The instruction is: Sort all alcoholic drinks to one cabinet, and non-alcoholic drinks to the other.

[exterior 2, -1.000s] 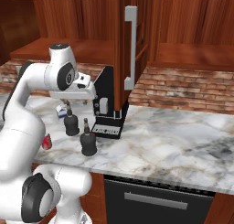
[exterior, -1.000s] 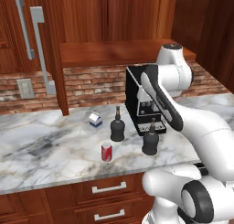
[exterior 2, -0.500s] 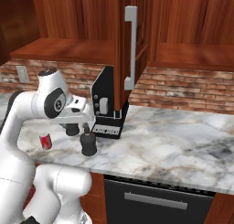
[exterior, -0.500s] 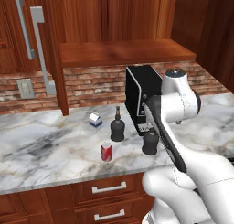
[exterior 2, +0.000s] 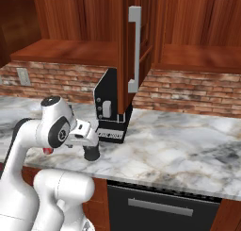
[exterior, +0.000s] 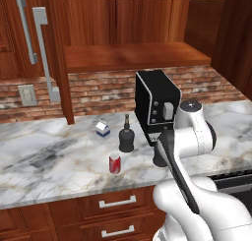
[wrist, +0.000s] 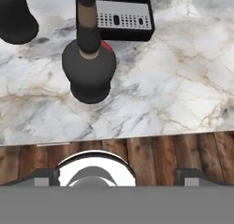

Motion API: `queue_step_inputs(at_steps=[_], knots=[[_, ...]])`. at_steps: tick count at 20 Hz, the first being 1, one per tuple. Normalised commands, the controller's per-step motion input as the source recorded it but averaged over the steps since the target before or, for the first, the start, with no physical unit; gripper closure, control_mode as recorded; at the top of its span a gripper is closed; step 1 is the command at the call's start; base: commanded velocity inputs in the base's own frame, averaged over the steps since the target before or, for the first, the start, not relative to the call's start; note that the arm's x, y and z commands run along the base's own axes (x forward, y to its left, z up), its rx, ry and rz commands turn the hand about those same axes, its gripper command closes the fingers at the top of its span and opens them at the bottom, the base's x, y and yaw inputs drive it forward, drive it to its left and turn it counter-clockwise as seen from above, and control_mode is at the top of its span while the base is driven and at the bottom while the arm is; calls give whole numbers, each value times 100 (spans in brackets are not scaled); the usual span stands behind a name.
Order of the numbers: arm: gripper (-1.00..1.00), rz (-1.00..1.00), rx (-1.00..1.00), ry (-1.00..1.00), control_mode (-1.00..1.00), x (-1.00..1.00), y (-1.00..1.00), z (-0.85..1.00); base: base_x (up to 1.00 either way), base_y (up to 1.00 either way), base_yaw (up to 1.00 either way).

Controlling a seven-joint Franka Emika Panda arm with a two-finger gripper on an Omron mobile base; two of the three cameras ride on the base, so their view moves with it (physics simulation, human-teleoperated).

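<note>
Two dark bottles stand on the marble counter (exterior: 44,156). One bottle (exterior: 126,136) stands free beside the white-and-blue milk carton (exterior: 102,129). The nearer bottle (wrist: 89,67) (exterior 2: 92,152) stands before the coffee machine, half hidden by my arm in the left base view. The red soda can (exterior: 114,163) stands near the counter's front edge. My gripper (wrist: 116,177) is open and empty, out over the counter's front edge and short of the nearer bottle. The left wall cabinet (exterior: 133,55) and the right one (exterior 2: 197,58) stand open with bare shelves.
A black coffee machine (exterior: 157,105) stands just behind the nearer bottle. An open cabinet door (exterior 2: 134,51) with a grey bar handle hangs above it. Drawers (exterior: 118,201) sit under the counter, and a dark oven front (exterior 2: 160,206) lies to the right.
My arm has swung down from beside the coffee machine to the counter's front, close to the nearer bottle. The jaws have widened slightly. Bottles, carton and can have not moved.
</note>
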Motion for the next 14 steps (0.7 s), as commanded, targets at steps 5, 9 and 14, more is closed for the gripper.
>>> queue_step_inputs(at_steps=[5,9,14], knots=[[-100,0,2,0,-100,29,0,-16,0,0,0],[-100,0,5,-2,-100,35,0,-1,0,0,0],[-100,0,6,0,-100,41,1,-1,0,0,0]])
